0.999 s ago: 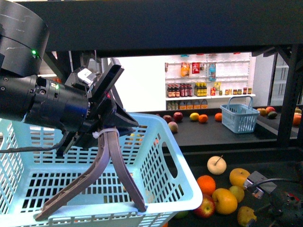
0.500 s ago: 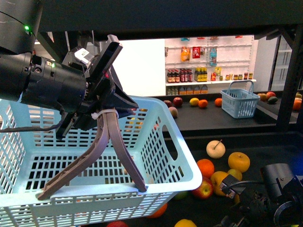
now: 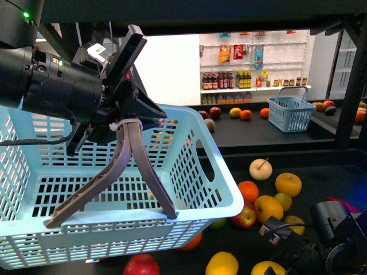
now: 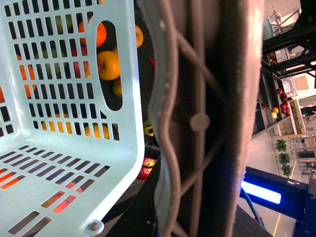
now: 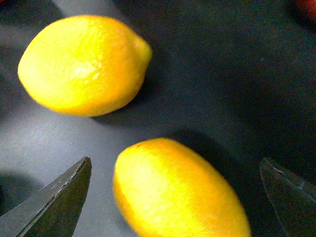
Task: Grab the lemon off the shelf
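Two bright yellow lemons lie on the dark deck of the shelf [image 5: 232,69]. One lemon [image 5: 177,192] sits between the fingers of my open right gripper [image 5: 175,160], touching neither. The other lemon [image 5: 84,64] lies just beyond it. In the front view the lemons [image 3: 222,264] show at the bottom edge, left of my right gripper [image 3: 298,246]. My left gripper [image 3: 114,217] is shut on the light blue basket [image 3: 200,172] and holds it up at the left. The basket's brown handle fills the left wrist view beside the basket wall [image 4: 74,148].
Oranges [image 3: 268,207], red apples [image 3: 246,216] and a pale apple [image 3: 261,169] are scattered on the deck. A second blue basket [image 3: 291,118] and more fruit stand on a farther deck. A black post [image 3: 350,86] rises at right. White wall shelves of bottles [image 3: 252,80] are behind.
The front view now looks lower, so lemons and a red apple show at the bottom. My right gripper has shifted left and down toward them. The left gripper keeps hold of the basket.
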Controlling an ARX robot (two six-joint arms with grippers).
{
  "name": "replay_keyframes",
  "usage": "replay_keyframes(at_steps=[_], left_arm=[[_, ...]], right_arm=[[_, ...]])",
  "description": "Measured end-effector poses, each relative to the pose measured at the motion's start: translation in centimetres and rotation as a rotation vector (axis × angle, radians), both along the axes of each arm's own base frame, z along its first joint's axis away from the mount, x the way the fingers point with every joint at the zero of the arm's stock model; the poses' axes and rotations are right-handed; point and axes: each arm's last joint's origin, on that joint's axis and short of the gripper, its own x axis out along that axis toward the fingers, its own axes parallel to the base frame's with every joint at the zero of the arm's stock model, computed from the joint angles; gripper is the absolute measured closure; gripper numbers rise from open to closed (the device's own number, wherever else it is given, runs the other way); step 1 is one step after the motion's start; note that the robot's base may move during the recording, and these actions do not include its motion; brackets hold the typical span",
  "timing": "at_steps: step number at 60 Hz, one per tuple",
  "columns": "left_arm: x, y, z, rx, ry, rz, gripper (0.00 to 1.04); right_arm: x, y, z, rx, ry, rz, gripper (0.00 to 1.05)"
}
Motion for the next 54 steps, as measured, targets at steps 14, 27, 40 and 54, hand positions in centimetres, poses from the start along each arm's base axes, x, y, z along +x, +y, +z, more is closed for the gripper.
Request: replay_keyframes(at_steps=[14, 27, 40, 54], left_arm=[[0.0, 0.0, 0.0, 0.0, 0.0, 0.0, 0.91], [0.0, 0.0, 0.0, 0.0, 0.0, 0.0, 0.91], [0.0, 0.0, 0.0, 0.0, 0.0, 0.0, 0.91], [0.0, 0.0, 0.0, 0.0, 0.0, 0.0, 0.91]], right_arm=[[-0.1, 0.0, -0.1, -0.022, -0.008, 0.011, 0.02], [0.2, -0.1, -0.2, -0.048, -0.026, 0.015, 0.02], [-0.3, -0.1, -1.5, -0.071, -0.015, 0.021, 0.3], [0.1, -0.2, -1.3, -0.079, -0.063, -0.003, 0.51]])
